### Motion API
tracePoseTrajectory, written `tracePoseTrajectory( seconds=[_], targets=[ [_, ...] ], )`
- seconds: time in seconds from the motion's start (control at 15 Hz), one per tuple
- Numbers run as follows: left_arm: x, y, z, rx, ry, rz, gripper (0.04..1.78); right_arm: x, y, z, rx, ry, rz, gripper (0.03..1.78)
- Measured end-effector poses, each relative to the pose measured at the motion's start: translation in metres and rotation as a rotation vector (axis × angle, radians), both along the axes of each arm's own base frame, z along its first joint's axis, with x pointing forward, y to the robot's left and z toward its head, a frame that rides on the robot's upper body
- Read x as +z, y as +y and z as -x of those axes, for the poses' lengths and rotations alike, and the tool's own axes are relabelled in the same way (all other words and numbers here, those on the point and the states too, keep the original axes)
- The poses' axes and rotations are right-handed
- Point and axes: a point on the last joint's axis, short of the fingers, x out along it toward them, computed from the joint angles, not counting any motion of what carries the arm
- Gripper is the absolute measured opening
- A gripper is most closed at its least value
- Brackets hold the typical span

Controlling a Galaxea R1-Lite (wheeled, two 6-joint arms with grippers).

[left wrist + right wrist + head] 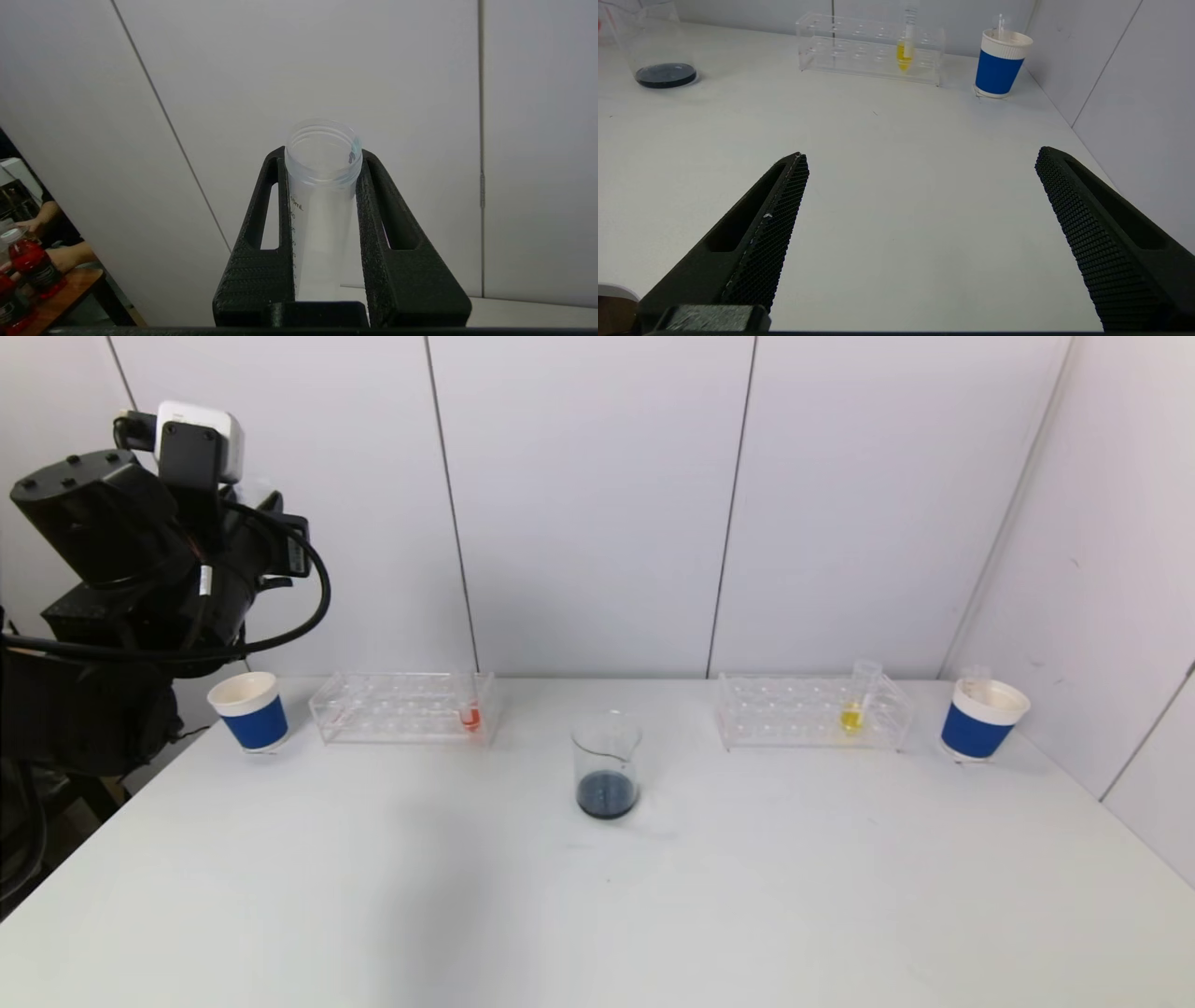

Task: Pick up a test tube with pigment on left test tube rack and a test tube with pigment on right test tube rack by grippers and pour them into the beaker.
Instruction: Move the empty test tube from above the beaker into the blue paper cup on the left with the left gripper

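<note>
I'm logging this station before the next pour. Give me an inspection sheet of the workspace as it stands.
Surface: white table, bare in front.
Job's things: beaker with dark liquid at centre; left rack holds a red tube; right rack holds a yellow tube.
Clutter: blue paper cup beside the left rack, another beside the right rack.
Grippers: left gripper raised, jaws shut on clear tube; right gripper low over table, jaws open.
Cables: black cable on left arm.
Surroundings: white wall panels.
</note>
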Motion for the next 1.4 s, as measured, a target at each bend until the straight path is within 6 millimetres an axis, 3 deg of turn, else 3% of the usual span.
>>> tracePoseTrajectory(
  seconds=[0.87, 1.07, 1.4],
  targets=[
    [-0.010, 0.099, -0.008, 0.291, -0.004, 0.085, 0.42, 0.000, 0.000, 0.000, 0.000, 0.000, 0.000, 1.77],
    [-0.020, 0.111, -0.013, 0.319, 0.008, 0.103, 0.42, 0.000, 0.000, 0.000, 0.000, 0.000, 0.000, 1.77],
    [-0.039, 0.116, -0.025, 0.312, 0.048, 0.153, 0.42, 0.000, 0.000, 0.000, 0.000, 0.000, 0.000, 1.77]
  ],
)
